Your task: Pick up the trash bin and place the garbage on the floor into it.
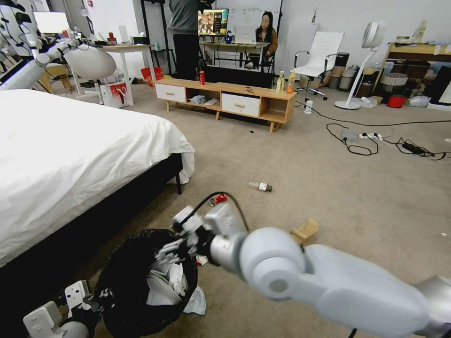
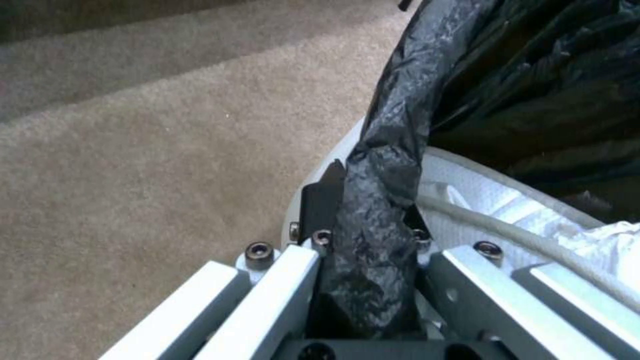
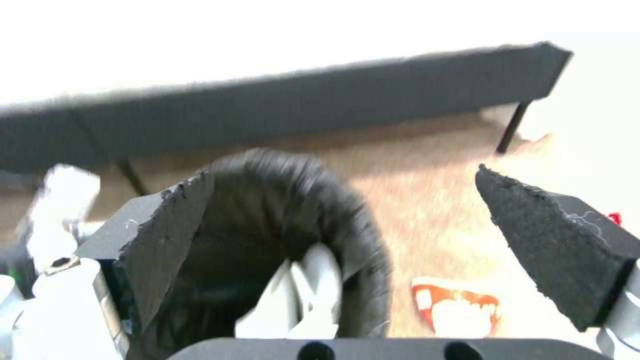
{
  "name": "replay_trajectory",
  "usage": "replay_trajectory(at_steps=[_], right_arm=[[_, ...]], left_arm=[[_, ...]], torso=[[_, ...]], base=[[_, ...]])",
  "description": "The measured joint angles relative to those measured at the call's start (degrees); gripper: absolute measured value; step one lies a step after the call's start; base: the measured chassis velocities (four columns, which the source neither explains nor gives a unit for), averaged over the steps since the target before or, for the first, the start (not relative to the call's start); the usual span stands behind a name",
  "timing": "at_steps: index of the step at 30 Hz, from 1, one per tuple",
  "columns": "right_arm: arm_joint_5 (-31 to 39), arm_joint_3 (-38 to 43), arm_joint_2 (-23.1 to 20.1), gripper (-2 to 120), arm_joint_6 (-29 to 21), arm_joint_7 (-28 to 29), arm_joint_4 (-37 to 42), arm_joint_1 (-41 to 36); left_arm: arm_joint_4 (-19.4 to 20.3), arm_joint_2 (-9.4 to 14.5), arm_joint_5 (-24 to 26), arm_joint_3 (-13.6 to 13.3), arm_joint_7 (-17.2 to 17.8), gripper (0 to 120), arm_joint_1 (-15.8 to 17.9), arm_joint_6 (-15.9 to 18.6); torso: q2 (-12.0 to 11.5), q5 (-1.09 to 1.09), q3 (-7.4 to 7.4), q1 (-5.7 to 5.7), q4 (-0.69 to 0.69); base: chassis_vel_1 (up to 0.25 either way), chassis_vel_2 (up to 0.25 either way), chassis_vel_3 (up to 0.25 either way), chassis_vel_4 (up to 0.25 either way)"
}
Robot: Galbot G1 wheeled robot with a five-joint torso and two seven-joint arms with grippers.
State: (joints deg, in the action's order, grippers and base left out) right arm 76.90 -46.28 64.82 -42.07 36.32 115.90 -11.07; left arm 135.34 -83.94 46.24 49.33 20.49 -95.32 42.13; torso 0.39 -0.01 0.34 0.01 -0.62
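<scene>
The trash bin (image 1: 123, 281), lined with a black bag, stands at the bed's foot with white tissue inside. My left gripper (image 1: 82, 300) is shut on the trash bin's bag-covered rim (image 2: 377, 200). My right gripper (image 1: 173, 252) hangs open over the bin's far rim, nothing between its pads (image 3: 553, 245); the bin (image 3: 267, 215) lies below it. Garbage on the carpet: a white tissue (image 1: 195, 300) against the bin, a red-and-white packet (image 3: 457, 310) beside it, a crushed red can (image 1: 217, 199), a small clear bottle (image 1: 260, 186) and a tan paper bag (image 1: 305, 230).
The bed (image 1: 70, 155) with its dark frame fills the left side. A low wooden bench (image 1: 225, 99) at the back carries an upright red can (image 1: 202, 77) and tall bottles (image 1: 286, 82). Cables (image 1: 376, 138) trail across the far right floor. Open carpet lies between.
</scene>
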Motion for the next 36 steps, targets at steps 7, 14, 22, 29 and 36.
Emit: replay_trajectory(at_steps=[7,14,22,29,36], right_arm=[[0.47,3.32,0.07,100,0.87,0.35,2.54,0.10],[1.26,5.46,-1.09,100,0.49,1.31,5.04,0.08],[2.69,13.98,-7.17,100,1.39,0.10,10.98,-0.53],[1.53,28.83,-13.63,100,8.51,-5.68,14.63,-9.56],[-6.48,43.70,-19.70,100,22.05,-15.12,14.98,-21.96]], left_arm=[[-0.60,-0.02,0.00,0.06,-0.03,2,0.21,0.00],[-1.33,0.01,0.00,0.06,-0.07,2,0.63,0.00],[-2.43,0.21,-0.05,0.16,-0.09,2,1.09,0.00],[-2.55,0.58,0.16,1.37,-0.09,2,0.95,0.00],[-2.11,0.99,0.26,3.25,0.01,2,0.79,-0.01]], torso=[[0.00,0.00,0.00,0.00,0.00],[0.01,0.01,0.00,0.00,0.00],[0.01,0.01,0.00,0.00,0.00],[0.01,0.02,0.00,0.00,0.01],[0.01,0.01,-0.01,0.00,-0.02]], base=[[0.000,0.000,0.000,0.000],[0.000,0.000,0.000,0.000],[0.000,0.000,0.000,0.000],[0.000,0.000,0.000,0.000],[0.000,0.000,0.000,0.000]])
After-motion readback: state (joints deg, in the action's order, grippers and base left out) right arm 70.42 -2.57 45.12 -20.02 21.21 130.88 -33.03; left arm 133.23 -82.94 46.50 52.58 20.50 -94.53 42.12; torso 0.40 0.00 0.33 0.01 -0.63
